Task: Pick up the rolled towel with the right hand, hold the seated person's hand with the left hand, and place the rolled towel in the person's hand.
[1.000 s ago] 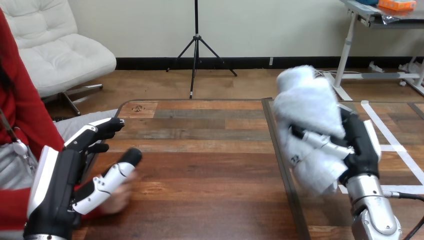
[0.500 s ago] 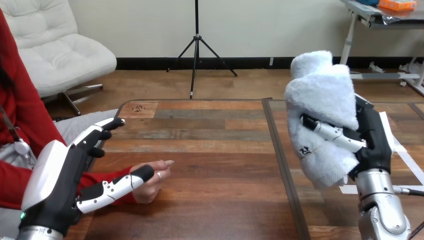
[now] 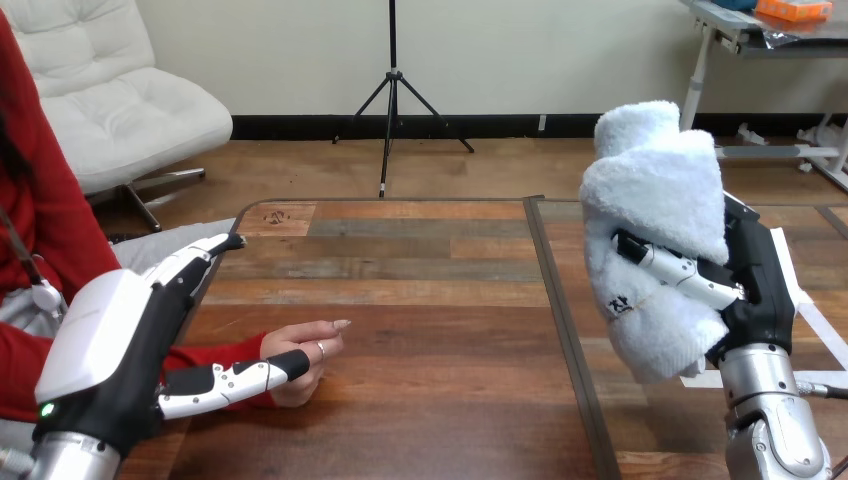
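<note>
My right hand (image 3: 752,285) is shut on the white rolled towel (image 3: 655,195) and holds it upright, clear of the table at the right. The person's hand (image 3: 308,345) rests on the wooden table (image 3: 420,300) at the lower left, red sleeve behind it, fingers loosely curled. My left hand (image 3: 110,345) is beside the person's wrist, open, with straight fingers (image 3: 200,258) pointing to the far side. Its thumb (image 3: 235,380) lies straight along the near side of the person's hand and reaches its knuckles. I cannot tell whether the two touch.
A dark seam (image 3: 560,300) runs front to back and splits the tabletop. White tape lines (image 3: 805,315) mark the right part. The table's far edge (image 3: 400,200) has a rounded left corner.
The person's hand has slid out to the right from behind my left hand. My left hand turned and its thumb dropped beside that hand. The towel in my right hand rose a little.
</note>
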`<state>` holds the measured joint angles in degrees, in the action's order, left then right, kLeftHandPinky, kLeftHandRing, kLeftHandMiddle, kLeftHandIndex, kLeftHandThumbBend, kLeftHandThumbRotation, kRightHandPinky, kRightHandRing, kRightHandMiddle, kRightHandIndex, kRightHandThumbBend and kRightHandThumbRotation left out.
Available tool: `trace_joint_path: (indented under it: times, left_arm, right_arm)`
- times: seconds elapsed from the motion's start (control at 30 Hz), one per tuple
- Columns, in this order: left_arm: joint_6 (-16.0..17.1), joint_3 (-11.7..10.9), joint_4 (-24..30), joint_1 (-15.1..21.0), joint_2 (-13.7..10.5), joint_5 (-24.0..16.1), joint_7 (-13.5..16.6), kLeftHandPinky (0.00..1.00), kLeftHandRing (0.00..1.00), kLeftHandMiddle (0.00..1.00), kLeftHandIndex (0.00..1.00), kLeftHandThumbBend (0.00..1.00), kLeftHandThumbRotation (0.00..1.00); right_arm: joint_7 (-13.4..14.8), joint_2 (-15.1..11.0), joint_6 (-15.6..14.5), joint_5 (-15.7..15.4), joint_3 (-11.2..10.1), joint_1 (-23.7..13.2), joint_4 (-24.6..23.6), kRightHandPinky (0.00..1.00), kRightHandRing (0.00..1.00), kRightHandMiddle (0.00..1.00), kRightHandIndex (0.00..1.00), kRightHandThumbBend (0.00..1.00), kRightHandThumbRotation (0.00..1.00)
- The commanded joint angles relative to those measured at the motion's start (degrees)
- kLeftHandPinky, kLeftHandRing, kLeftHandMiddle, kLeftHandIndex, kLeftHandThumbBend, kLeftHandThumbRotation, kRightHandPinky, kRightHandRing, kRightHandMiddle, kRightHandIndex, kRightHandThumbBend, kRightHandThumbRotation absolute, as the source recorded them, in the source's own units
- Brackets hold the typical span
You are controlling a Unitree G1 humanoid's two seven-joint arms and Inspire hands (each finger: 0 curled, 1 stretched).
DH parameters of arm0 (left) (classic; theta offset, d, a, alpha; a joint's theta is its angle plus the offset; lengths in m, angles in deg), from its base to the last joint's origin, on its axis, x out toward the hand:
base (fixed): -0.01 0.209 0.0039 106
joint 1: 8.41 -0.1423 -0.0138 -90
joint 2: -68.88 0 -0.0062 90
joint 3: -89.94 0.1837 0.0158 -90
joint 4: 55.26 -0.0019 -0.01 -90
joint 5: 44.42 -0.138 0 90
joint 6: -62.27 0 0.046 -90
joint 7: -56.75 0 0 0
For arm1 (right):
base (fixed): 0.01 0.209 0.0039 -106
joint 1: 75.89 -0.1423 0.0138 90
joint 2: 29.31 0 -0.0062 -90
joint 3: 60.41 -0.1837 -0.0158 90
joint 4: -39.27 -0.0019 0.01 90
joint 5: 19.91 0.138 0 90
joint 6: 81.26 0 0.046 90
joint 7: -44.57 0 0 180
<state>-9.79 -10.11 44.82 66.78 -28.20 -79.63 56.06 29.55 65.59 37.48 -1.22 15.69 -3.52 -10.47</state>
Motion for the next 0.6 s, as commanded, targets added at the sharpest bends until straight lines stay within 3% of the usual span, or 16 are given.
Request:
trace_joint_path:
  times: [0.0,0.23,0.57]
  left_arm:
    - [-0.3,1.2,1.5,3.8,-2.2,-2.5,1.1,0.65,0.83,0.86,0.83,1.0,0.52]
    - [1.7,2.1,-0.1,4.8,-4.4,-5.1,2.2,0.66,0.82,0.85,0.82,1.0,0.52]
    - [3.5,3.2,-2.6,5.7,-6.5,-5.0,1.7,0.68,0.79,0.83,0.81,1.0,0.46]
  right_arm:
    - [-0.9,1.0,0.2,1.2,-0.7,-2.3,-4.3,0.27,0.32,0.38,0.41,0.86,0.0]
    - [-0.7,1.0,0.1,0.9,-0.8,-2.5,-4.0,0.27,0.32,0.38,0.41,0.87,0.0]
    - [0.3,1.0,-0.5,0.2,-0.6,-2.4,-4.1,0.27,0.32,0.38,0.41,0.88,0.0]
